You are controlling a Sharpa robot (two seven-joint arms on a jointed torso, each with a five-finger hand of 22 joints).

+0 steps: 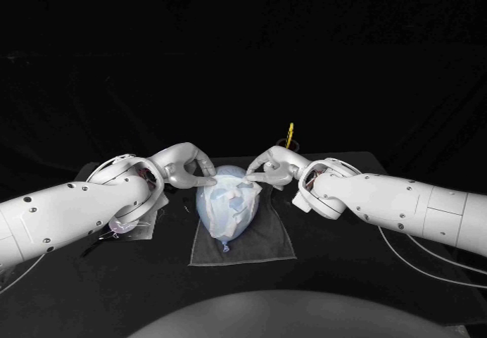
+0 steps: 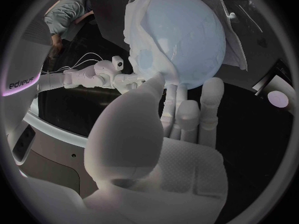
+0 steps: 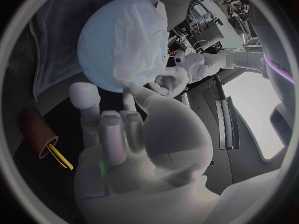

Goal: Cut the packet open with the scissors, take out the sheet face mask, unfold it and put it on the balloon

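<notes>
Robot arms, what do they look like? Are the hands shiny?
The left arm and right arm are fat, smooth white tubes dotted with small dark screws. The left hand and right hand are silvery grey, with rounded fingers. Thin white cables loop below the right arm.

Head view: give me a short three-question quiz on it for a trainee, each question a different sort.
1. True or false: the sheet face mask already lies on the balloon.
2. What does the balloon lie on? A) grey cloth; B) white plate; C) wooden tray.
3. Fill in: the left hand and the right hand are both at the balloon's ___ end (near or far from the robot).
Key: 1 true; 2 A; 3 far.
</notes>
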